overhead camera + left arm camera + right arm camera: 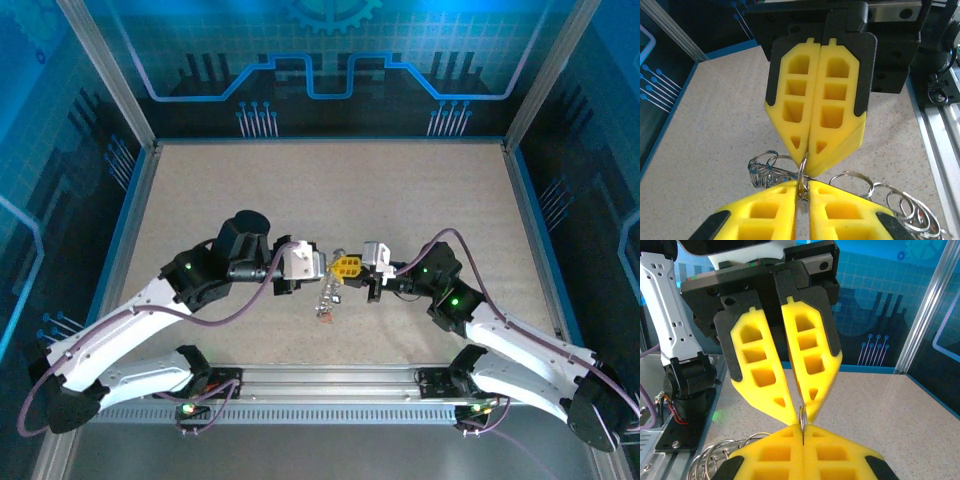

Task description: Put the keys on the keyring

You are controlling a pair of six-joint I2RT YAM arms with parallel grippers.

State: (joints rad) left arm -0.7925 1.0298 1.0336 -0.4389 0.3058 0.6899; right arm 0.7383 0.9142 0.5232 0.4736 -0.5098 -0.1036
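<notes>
Keyring (802,175) held edge-on in the air above the middle of the table (300,190), toward its near edge. Left gripper (803,187) and right gripper (802,430) meet tip to tip. Only the right one pinches the keyring's thin wire, probably to steady it for threading. Linked rings (764,170) dangle below it; whether keys hang among them is too small to tell.

Silvery keyring (802,176) upright and edge-on, pinched by tips of right gripper, between slightly open tips of left gripper (802,192), thin wire loops (765,167) clustered alongside, reddish key (322,313) hanging lowest.
</notes>
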